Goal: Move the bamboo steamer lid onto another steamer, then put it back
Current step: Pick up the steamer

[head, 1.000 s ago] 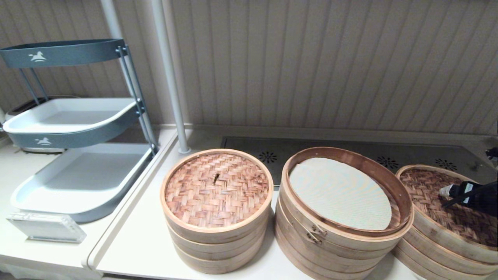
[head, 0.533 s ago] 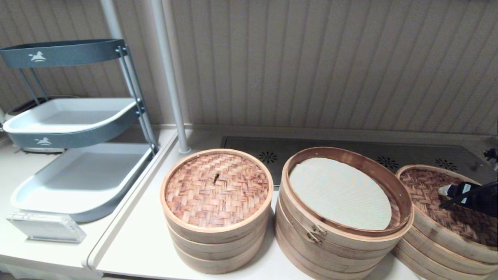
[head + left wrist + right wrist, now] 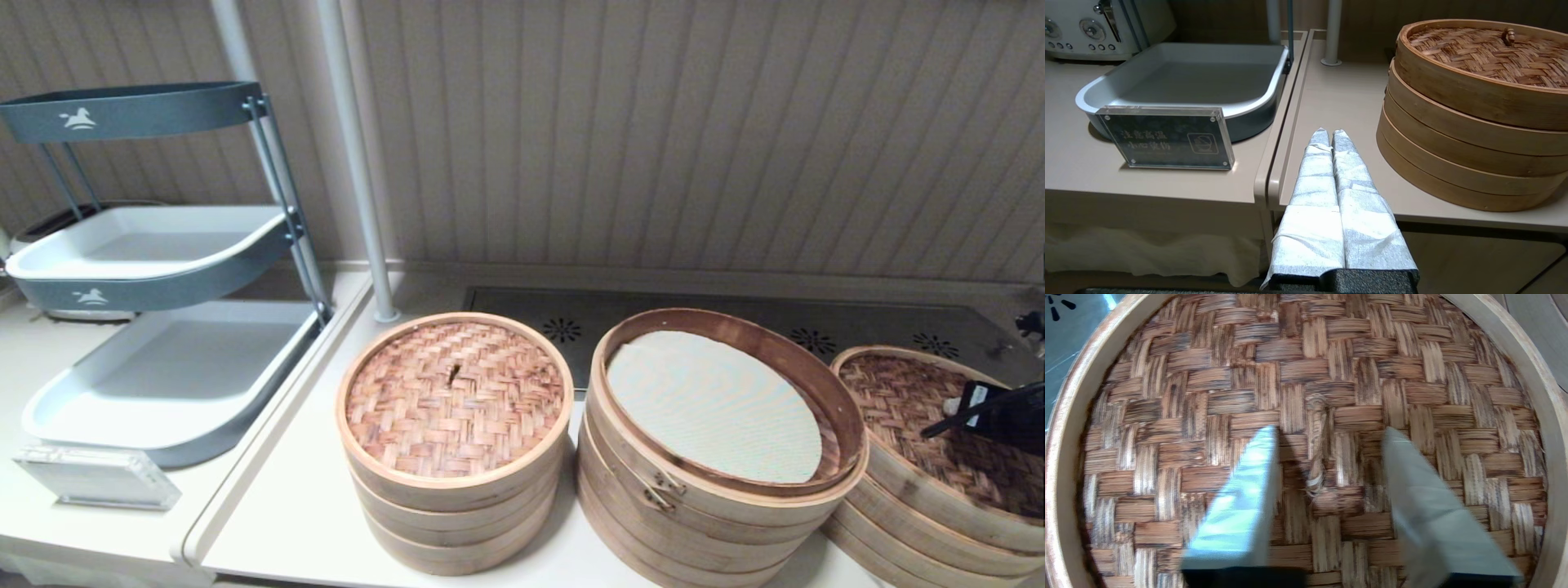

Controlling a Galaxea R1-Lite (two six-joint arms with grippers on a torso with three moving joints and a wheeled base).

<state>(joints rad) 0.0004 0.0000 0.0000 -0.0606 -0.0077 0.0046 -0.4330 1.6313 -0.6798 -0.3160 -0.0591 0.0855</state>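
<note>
Bamboo steamer lid (image 3: 902, 396) lying flat, woven top up, on another steamer (image 3: 886, 535) at 3 o'clock from the open clasp steamer (image 3: 845, 425). Round, so no long axis. Right hand (image 3: 1327, 430) low over it, fingers apart either side of the centre loop (image 3: 1316, 457). Left hand (image 3: 1327, 131) parked off the counter (image 3: 286, 506) front edge, fingers pressed together. Acrylic sign (image 3: 1167, 139) in Chinese, too dim to read properly. White horse logo (image 3: 79, 120) on the rack.
</note>
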